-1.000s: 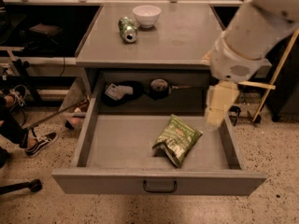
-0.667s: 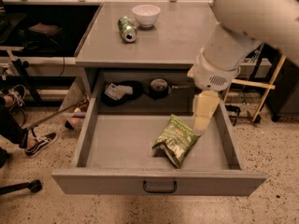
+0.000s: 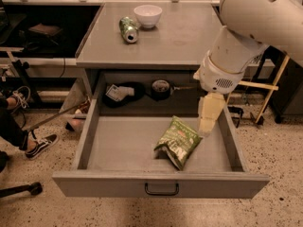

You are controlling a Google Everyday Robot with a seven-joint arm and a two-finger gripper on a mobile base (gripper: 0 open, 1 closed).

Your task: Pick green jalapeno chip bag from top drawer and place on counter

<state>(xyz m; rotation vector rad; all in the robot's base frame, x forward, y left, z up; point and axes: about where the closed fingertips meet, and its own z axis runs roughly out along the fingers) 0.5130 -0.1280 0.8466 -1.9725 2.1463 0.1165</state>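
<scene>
One top drawer stands pulled fully out of the grey metal cabinet, with its flat front toward the camera and a small dark loop handle at the centre of that front. The green jalapeno chip bag lies flat on the drawer floor, right of centre and closer to the front than the back. It is crinkled, set at a slant, with a white label patch near its lower end.

The pale claw hangs from a thick white arm that comes in from the upper right. It points down into the right rear part of the drawer, close to the right wall. Its tip is just beside the bag's upper right corner, and I cannot tell whether the two touch. Nor can I tell whether the claw is spread or closed, since it shows as a single cream shape. It holds nothing that can be seen.

The table above the drawer carries a white bowl near its back edge and a green soda can lying on its side just left of the bowl and in front of it.

In the dark recess behind the drawer sit a black object with a white patch and a round dark object. A sneaker rests on the speckled floor at the left.
</scene>
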